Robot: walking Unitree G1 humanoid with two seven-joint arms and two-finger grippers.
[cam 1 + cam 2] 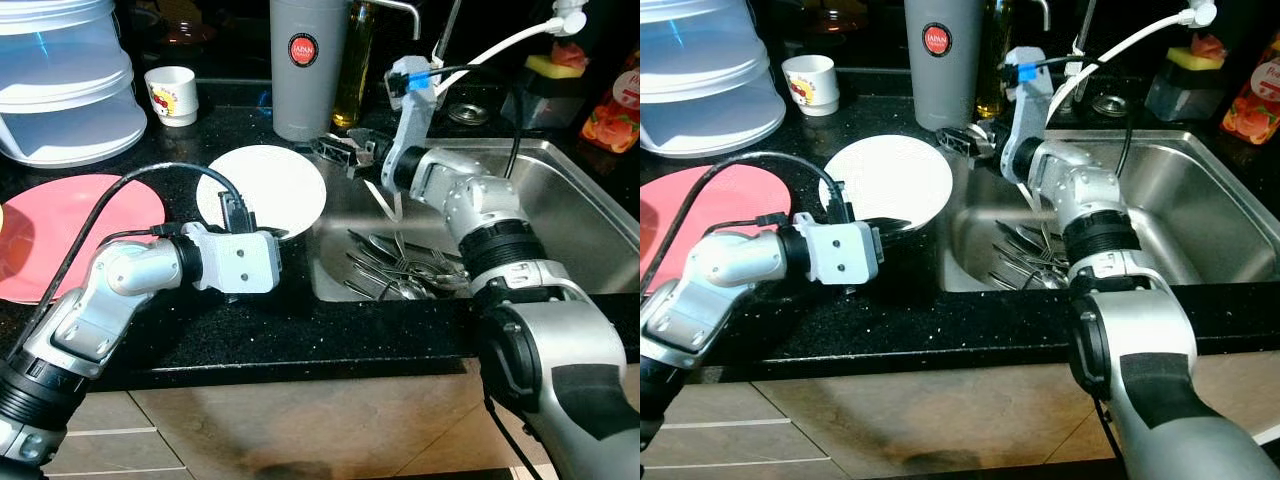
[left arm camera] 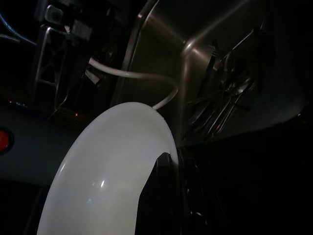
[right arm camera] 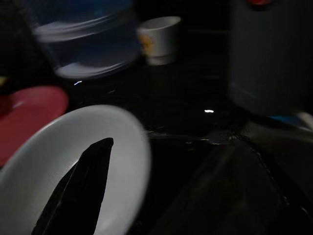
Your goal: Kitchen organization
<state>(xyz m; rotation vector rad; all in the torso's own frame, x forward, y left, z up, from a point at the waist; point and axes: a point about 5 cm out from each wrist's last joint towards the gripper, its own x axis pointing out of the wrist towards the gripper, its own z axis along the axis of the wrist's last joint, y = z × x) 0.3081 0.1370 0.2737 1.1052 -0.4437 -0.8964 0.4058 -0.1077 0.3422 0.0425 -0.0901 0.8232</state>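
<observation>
A white plate (image 1: 262, 186) is held tilted above the black counter (image 1: 300, 330), its right rim just beside the edge of the steel sink (image 1: 570, 195). The left hand (image 1: 895, 224) reaches in from the near side, its black fingers clamped on the plate's near rim; in the left wrist view one finger (image 2: 161, 196) lies against that rim. The right hand (image 1: 335, 150) hovers above the counter at the plate's far right edge, by the sink's corner; its fingers are apart. A heap of cutlery (image 1: 405, 268) lies in the sink. To the left of the white plate sits a pink plate (image 1: 70, 230), and behind it a stack of clear tubs (image 1: 60, 80), a small white cup (image 1: 172, 95) and a tall grey flask (image 1: 306, 65).
</observation>
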